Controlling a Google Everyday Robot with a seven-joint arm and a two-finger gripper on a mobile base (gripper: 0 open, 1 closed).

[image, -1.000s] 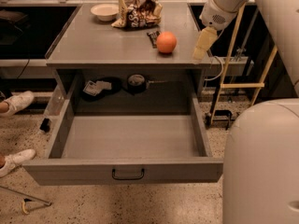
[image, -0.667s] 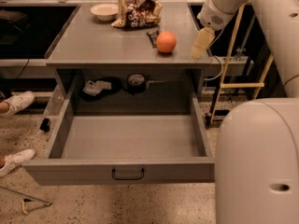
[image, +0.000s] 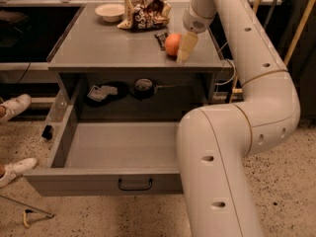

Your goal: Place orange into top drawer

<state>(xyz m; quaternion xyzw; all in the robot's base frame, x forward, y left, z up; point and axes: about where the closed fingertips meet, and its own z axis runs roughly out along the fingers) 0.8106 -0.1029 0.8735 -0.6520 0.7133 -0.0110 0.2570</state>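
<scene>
The orange (image: 172,44) sits on the grey cabinet top (image: 108,43), near its right front corner. My gripper (image: 186,46) hangs from the white arm right next to the orange, touching or almost touching its right side. The top drawer (image: 98,180) is pulled wide open below, its dark handle (image: 135,184) at the centre of the front panel. The arm's elbow (image: 222,147) covers the drawer's right part.
A white bowl (image: 109,11) and a crumpled snack bag (image: 144,11) stand at the back of the cabinet top, with a small dark packet (image: 161,38) left of the orange. Dark items (image: 101,92) lie in the back of the drawer. A person's white shoes (image: 15,105) are on the floor at left.
The gripper has moved left, from the cabinet's right edge to right beside the orange. The arm's elbow has swung in front of the drawer's right side. The orange has not moved.
</scene>
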